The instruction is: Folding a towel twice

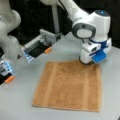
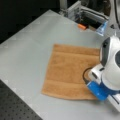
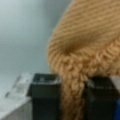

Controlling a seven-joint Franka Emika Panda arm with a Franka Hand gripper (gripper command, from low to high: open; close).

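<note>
On table (image 1: 20, 100), towel (image 1: 67, 86) corner apparently in gripper (image 3: 72, 100)

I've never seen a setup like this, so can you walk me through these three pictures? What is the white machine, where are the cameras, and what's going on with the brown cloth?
The white machine is a robot arm; its tip carries a two-fingered tool for grasping. Two pictures come from cameras off the arm, looking at a grey table. The third comes from a camera on the arm's wrist, looking down past the tool's black fingers. On the table lies an orange-brown towel, spread flat and not yet folded in both front views. The tool is down at one corner of it. In the wrist view, a bunched bit of towel sits pinched between the two fingers, so the tool has gripped that corner. Beyond the towel stands other grey equipment.
</note>
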